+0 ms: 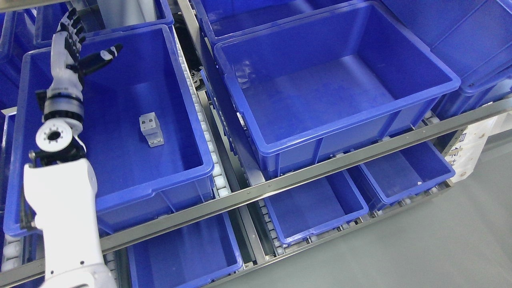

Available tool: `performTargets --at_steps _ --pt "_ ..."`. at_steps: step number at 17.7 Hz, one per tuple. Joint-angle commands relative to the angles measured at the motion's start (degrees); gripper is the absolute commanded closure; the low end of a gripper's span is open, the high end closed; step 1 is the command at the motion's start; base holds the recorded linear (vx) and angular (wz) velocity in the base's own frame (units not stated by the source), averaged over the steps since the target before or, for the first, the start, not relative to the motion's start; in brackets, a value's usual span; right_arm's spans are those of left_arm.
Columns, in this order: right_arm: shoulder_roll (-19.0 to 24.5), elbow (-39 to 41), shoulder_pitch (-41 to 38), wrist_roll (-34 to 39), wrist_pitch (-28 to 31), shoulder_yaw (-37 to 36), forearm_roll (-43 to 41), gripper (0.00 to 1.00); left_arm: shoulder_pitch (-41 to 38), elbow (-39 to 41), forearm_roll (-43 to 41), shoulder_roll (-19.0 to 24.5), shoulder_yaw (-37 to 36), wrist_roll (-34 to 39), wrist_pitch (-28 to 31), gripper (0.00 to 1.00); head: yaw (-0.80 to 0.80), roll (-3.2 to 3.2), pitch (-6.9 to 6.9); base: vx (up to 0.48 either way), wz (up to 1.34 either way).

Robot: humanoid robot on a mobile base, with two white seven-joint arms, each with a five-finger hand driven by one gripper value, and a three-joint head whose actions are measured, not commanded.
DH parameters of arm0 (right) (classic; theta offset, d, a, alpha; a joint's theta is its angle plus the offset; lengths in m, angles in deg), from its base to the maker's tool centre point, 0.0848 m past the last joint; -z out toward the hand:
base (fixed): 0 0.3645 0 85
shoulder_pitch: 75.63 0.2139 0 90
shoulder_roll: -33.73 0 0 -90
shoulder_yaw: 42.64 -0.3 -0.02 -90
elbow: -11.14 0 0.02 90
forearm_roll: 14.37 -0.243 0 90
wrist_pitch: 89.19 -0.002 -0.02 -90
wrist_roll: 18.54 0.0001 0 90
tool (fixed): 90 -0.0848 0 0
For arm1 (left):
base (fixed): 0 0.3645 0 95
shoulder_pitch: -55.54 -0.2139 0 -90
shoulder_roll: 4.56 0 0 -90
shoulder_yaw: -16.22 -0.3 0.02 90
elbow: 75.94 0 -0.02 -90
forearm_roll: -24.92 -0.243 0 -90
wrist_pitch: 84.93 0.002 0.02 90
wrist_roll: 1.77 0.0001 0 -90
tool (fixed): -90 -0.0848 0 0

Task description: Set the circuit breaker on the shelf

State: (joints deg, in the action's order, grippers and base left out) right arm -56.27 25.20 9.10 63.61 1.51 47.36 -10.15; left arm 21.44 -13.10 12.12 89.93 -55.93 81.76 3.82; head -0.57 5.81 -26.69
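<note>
A small grey circuit breaker (pixel 151 129) lies on the floor of the left blue bin (pixel 176 96) on the shelf's upper level. My left hand (pixel 82 46) is raised over the far left part of that bin, fingers spread and thumb pointing right, holding nothing. It is well apart from the breaker, up and to the left of it. My left forearm (pixel 60 192) comes up from the bottom left, over the bin's left rim. My right arm does not show.
A larger blue bin (pixel 400 108) sits to the right on the same level, with more bins behind. A metal shelf rail (pixel 304 176) runs along the front. Lower blue bins (pixel 320 208) sit beneath. White rollers (pixel 208 136) run between the bins. Grey floor is at lower right.
</note>
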Motion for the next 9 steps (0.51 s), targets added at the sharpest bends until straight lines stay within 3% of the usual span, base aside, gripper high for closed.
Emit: performTargets --at_steps 1,9 --pt "-1.0 0.0 0.0 0.03 3.78 1.14 0.0 0.0 -10.45 23.27 1.02 -3.49 2.53 0.14 0.36 0.0 0.0 0.0 0.0 0.0 0.0" --pt "-1.0 0.0 0.0 0.03 3.78 1.14 0.0 0.0 -13.45 25.83 1.02 -3.49 2.45 -0.04 0.63 0.0 0.0 0.0 0.0 -0.011 0.01"
